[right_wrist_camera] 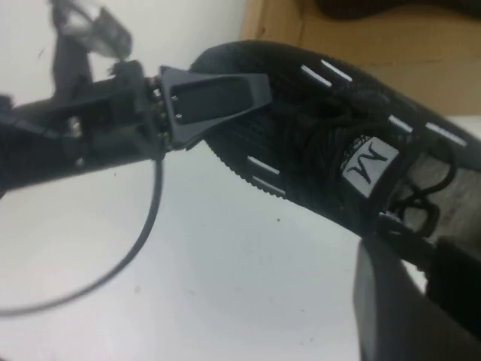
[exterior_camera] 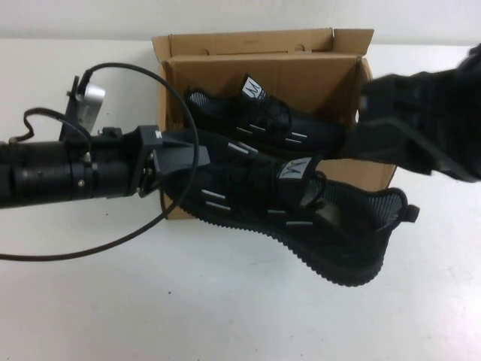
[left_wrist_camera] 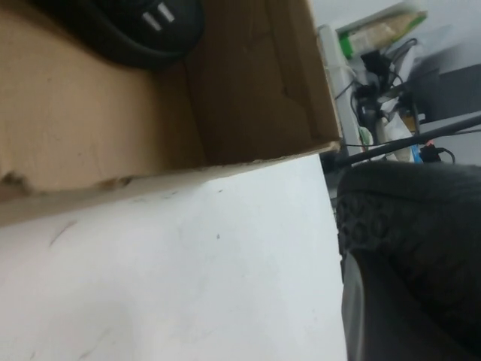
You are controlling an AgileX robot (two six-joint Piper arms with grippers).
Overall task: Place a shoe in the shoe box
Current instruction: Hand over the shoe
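Left end effector (exterior_camera: 176,159) clamps the shoe's (exterior_camera: 301,207) toe over the shoe box (exterior_camera: 301,75); right end effector's (exterior_camera: 376,139) state unclear.

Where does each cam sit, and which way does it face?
High: raised on the robot's side, angled down at the shoe box; left gripper grips the shoe by its toe, right gripper clear of the shoe.
Left wrist: looks past the shoe's sole into the box.
Right wrist: looks along the shoe toward the left gripper.
Shared: shoe and box in all three.
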